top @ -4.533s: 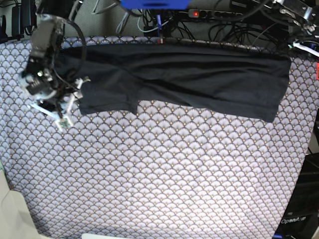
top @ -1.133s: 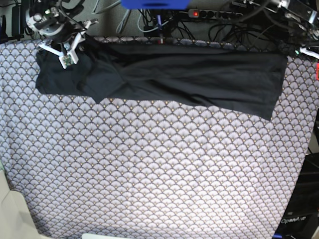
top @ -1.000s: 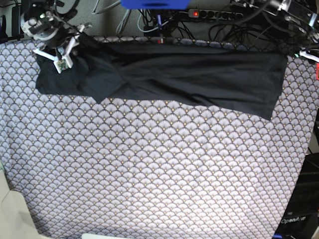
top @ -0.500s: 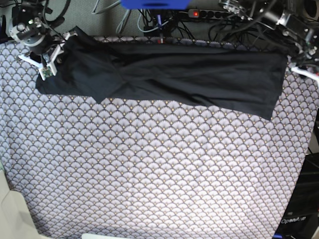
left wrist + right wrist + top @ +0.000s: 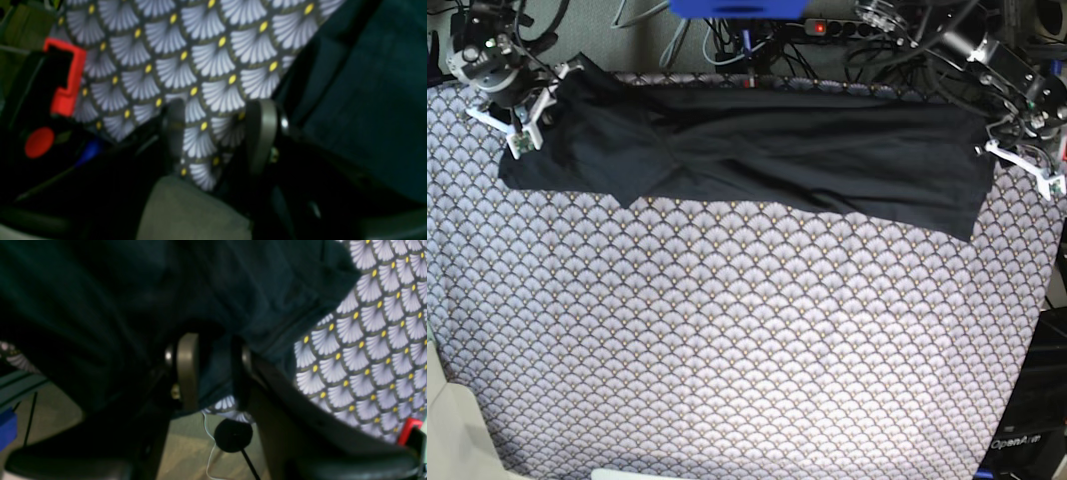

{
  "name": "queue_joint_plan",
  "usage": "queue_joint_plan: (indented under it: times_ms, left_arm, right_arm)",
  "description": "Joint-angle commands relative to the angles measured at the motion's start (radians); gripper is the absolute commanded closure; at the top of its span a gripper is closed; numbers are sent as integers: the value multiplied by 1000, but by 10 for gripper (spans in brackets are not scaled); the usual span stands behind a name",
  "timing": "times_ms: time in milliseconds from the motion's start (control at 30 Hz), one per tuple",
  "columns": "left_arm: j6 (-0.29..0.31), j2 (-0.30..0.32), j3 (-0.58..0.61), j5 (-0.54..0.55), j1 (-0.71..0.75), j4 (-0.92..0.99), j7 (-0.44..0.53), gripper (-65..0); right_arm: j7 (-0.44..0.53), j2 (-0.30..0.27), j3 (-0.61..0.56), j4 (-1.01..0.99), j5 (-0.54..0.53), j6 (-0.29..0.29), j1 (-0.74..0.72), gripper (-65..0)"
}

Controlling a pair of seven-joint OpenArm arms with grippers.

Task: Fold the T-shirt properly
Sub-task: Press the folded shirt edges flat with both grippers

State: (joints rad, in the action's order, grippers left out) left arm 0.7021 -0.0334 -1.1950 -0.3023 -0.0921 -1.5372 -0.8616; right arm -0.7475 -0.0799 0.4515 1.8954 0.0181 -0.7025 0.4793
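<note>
The dark T-shirt (image 5: 807, 150) lies as a long folded band along the far edge of the fan-patterned tablecloth (image 5: 747, 330). At its left end my right gripper (image 5: 539, 100) hovers part open and empty. In the right wrist view, dark T-shirt (image 5: 140, 293) cloth lies below the empty gap of the right gripper (image 5: 213, 370). My left gripper (image 5: 1017, 163) hovers at the shirt's right edge. In the left wrist view the left gripper (image 5: 218, 133) is open with only tablecloth (image 5: 206, 63) between its fingers. The T-shirt (image 5: 367, 100) lies just beside the right finger (image 5: 262, 133).
Cables and a power strip (image 5: 827, 27) with a red light run behind the table, beside a blue object (image 5: 737, 8). A red and black clamp (image 5: 63, 80) sits at the table's edge near the left gripper. A beige surface (image 5: 447, 420) shows at the lower left.
My right gripper has moved left with the shirt's corner, drawing that end out. My left arm has come down from the top right corner to the shirt's right edge.
</note>
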Motion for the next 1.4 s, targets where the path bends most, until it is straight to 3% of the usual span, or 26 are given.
queue_joint_plan:
  times_ms: [0, 167, 367, 467, 567, 767, 900, 1033, 1367]
  left_arm:
    - [-4, 19, 2, 12, -13, -52, 17, -285]
    - [-4, 20, 4, 45, -10, -185, -57, -285]
    - [-4, 112, 94, 257, 33, -216, -272, -285]
    - [-4, 123, 111, 363, 44, -216, -318, -285]
    - [-4, 122, 143, 391, 47, -214, -357, -285]
    - [-4, 122, 209, 395, 44, -81, -348, -285]
    - [-4, 123, 209, 387, 30, -1, -311, -285]
    - [-4, 129, 211, 386, 30, 51, -279, -325]
    - [-4, 145, 212, 386, 22, 194, -222, -326]
  right_arm:
    - [16, -10, 2, -4, -11, 4, -14, -179]
    - [18, -13, 2, -89, -11, 4, -41, -179]
    - [21, -13, 2, -101, -11, 4, -43, -179]
    - [21, -13, 2, -101, -11, 4, -43, -179]
    - [19, -13, 2, -102, -11, 4, -43, -178]
    - [18, -13, 2, -102, -11, 4, -41, -178]
    - [19, -13, 2, -102, -11, 4, -40, -178]
    - [19, -13, 2, -102, -11, 4, -40, -178]
    - [19, -13, 2, -102, -11, 4, -43, -178]
